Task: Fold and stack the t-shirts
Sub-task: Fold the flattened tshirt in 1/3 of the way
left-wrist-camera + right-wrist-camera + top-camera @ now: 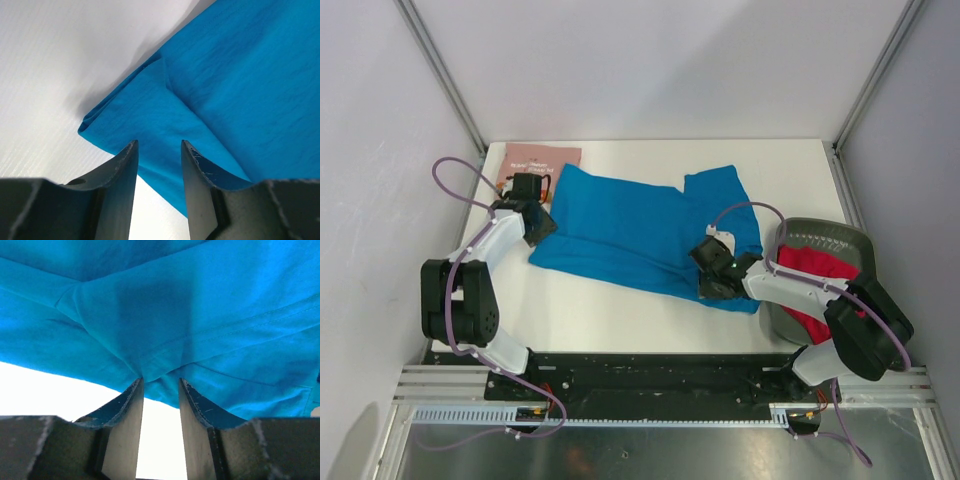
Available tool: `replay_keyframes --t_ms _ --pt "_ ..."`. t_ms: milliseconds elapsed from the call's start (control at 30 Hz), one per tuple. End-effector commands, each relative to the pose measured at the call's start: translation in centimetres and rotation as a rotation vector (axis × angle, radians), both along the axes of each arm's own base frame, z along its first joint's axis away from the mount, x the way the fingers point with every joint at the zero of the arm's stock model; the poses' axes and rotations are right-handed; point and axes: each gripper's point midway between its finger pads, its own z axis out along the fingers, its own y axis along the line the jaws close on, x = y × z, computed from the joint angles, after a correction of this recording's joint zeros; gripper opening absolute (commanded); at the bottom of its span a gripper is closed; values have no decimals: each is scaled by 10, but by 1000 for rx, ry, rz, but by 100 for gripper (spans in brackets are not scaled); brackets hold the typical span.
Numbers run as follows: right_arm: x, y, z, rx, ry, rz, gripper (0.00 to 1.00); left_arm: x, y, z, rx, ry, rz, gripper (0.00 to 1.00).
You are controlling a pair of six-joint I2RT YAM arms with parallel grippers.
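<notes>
Top external: blue t-shirt (640,235) spread across table (620,318), then basket (825,228) at right holding red t-shirt (815,270), then pink t-shirt (545,157) lying flat at far left corner. Over blue shirt's doubled left corner, left gripper (159,144); at its near right edge, right gripper (160,381); both sets of jaws narrowly apart, clamping nothing. Likely failure: closing on one layer only, or unequal lift, skewing the fold.

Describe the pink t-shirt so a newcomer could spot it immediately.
On the white table, look to the far left corner, beyond the left arm. A pink t-shirt lies folded flat there, next to the spread-out blue t-shirt. Only it carries small print; the red t-shirt sits in the grey basket at right.
</notes>
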Motion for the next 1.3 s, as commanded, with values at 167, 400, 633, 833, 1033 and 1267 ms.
replay_keyframes --t_ms 167,400,633,833,1033,1267 --pt "14 10 3 -16 -41 -2 36 5 -1 4 -8 -24 -7 44" --pt "16 16 1 -36 -36 15 36 5 -1 1 -6 -17 -10 43" --pt "25 19 4 -52 -50 22 36 6 -2 0 -9 -15 -12 43" --pt "34 19 0 -63 -41 20 28 7 -1 2 -7 -19 -15 43" --pt "51 15 7 -57 -61 -3 10 7 -1 2 -6 -20 -14 43" --pt "80 19 17 -66 -89 -1 1 6 -1 3 -5 -22 -16 43"
